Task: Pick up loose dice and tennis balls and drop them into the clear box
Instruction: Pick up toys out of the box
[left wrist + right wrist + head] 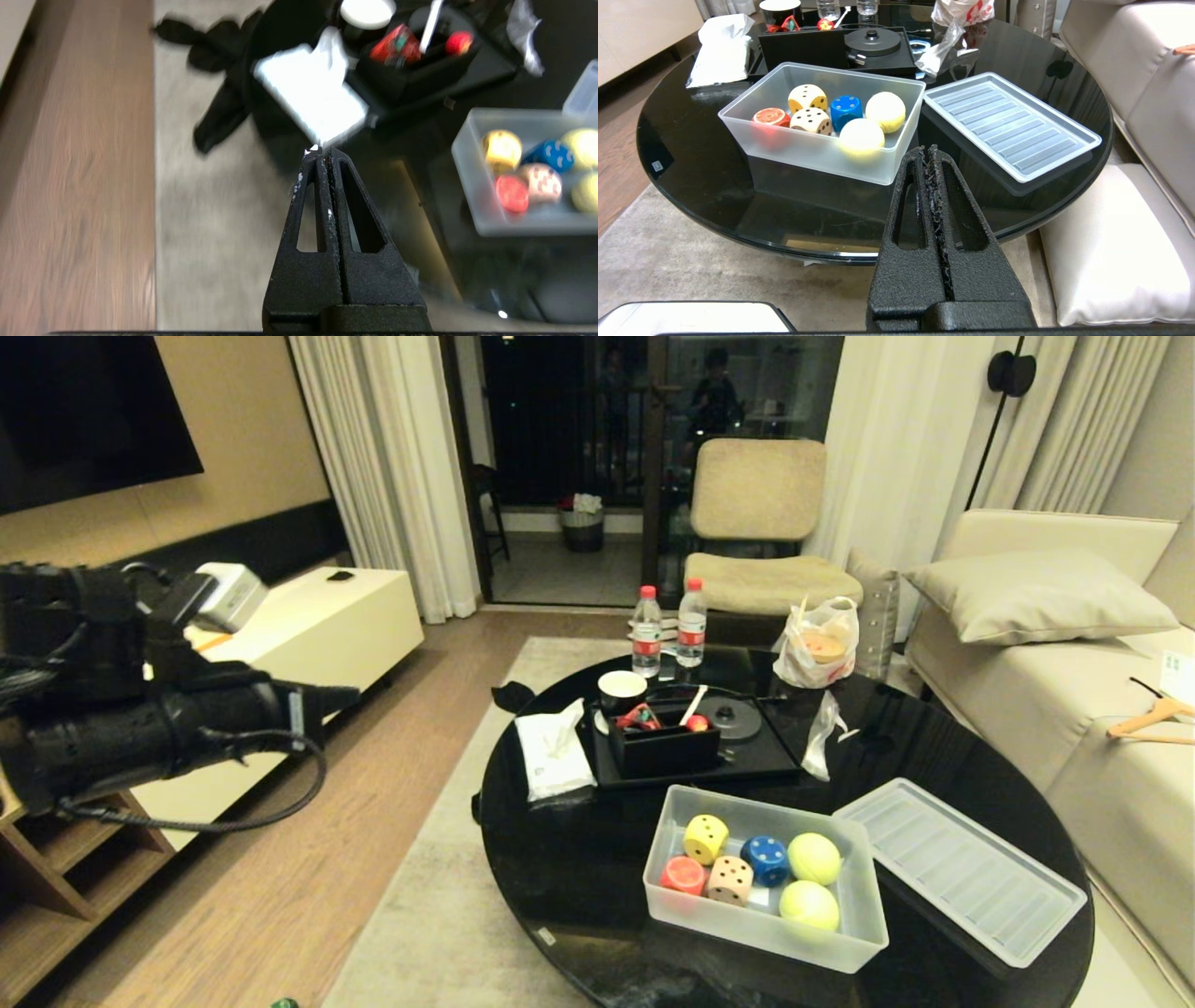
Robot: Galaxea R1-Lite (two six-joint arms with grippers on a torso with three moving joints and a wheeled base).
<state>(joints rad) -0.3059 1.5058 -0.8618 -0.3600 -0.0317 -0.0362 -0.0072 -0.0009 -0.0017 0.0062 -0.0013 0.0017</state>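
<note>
Clear box (864, 905) sits open on the round black tabletop (579, 868), near the front edge. Inside it: yellow die (705, 838), red die (683, 875), tan die (729, 880), blue die (766, 860) and two tennis balls (813, 858), one behind the other at the box's right end. Small green thing, maybe a die, visible on the floor at the head view's bottom edge. Ribbed lid (962, 868) lies flat on the tabletop just right of the box, touching or nearly touching its corner, can't tell which.

Left gripper (321, 150) hangs off the tabletop's left side, above the rug (219, 224), jaws pressed together, nothing pinched. In the head view the left arm (168, 719) shows at far left, well away from the box. Right gripper (927, 151) is low at the front of the tabletop, aimed toward the box and lid, jaws pressed together, empty; not seen in the head view.

Other stuff on the tabletop: white tissue pack (553, 751) at left, black tray (747, 761) behind the box carrying a small black box (663, 747) with bits in it, white-rimmed cup (622, 689), two water bottles (646, 633), plastic bag (820, 644) at the back. Dark cloth (210, 112) lies on the rug beside the table. Sofa (1055, 691) at right, chair (761, 523) behind.
</note>
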